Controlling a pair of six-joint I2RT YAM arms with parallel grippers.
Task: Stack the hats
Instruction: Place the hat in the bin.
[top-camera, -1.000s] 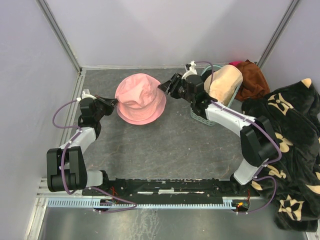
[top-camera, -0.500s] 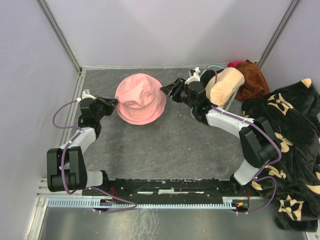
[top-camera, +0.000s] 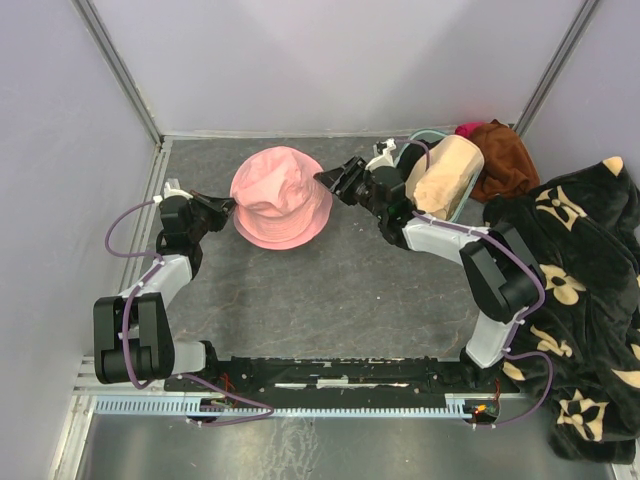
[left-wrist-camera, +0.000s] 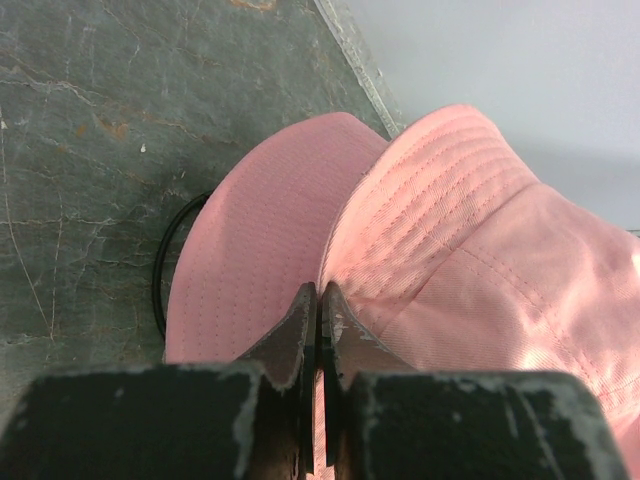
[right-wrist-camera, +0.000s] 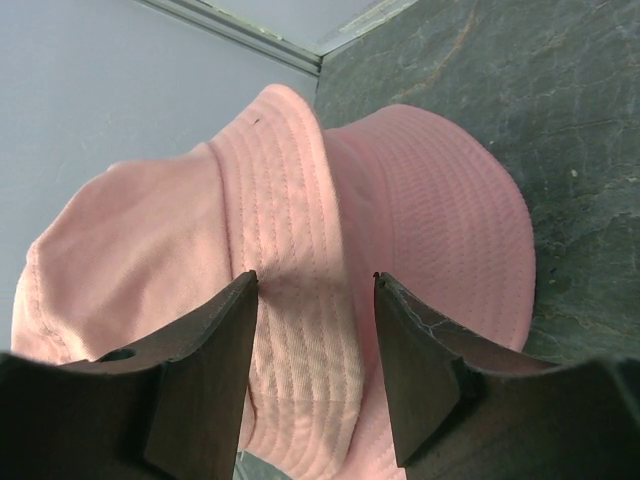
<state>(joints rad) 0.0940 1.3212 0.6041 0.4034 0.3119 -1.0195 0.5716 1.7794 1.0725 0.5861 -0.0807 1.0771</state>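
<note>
A pink hat lies on the grey floor in the middle. In the wrist views it reads as two pink layers: a lighter twill one and a darker dotted one. My left gripper is shut on the brim at the hat's left edge, with a thin strip of pink between the fingers. At the hat's right edge, my right gripper is open, its fingers either side of the stitched brim. A beige hat rests in the teal basket.
A rust-brown cloth lies behind the basket at the back right. A black blanket with beige floral pattern covers the right side. Pale walls close in the back and both sides.
The right arm's elbow and forearm have swung in and back, uncovering the basket's rim, while its open fingers stay at the hat's right brim. The left gripper and the hat have not moved.
</note>
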